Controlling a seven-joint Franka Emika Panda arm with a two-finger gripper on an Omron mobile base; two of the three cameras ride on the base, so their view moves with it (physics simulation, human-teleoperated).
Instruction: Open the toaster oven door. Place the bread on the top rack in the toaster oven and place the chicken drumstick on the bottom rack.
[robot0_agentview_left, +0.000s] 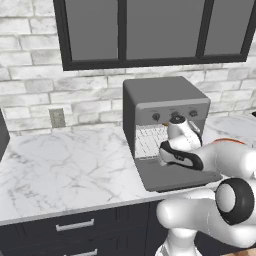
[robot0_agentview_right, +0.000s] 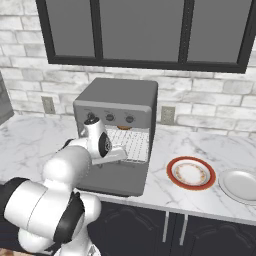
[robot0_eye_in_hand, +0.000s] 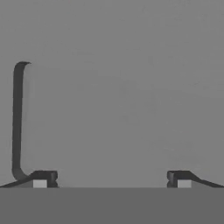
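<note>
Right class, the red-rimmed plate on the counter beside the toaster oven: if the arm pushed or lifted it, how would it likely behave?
The red-rimmed plate looks rigid and glazed, so it would probably slide across the smooth marble counter rather than bend or roll. It lies flat and shallow, so tipping seems unlikely. Its thin low rim may be slippery to pinch, and it could chip if dropped.

White marble counter (robot0_agentview_left: 65, 165) runs under a light brick wall (robot0_agentview_left: 30, 60), with a black-framed window (robot0_agentview_right: 140, 30) up top and dark drawers (robot0_agentview_left: 75, 227) below (silver handles). There's an outlet (robot0_agentview_left: 57, 118) on the wall, plus a red-rimmed plate (robot0_agentview_right: 191, 173) just beside a plain white plate (robot0_agentview_right: 239, 185).
</note>
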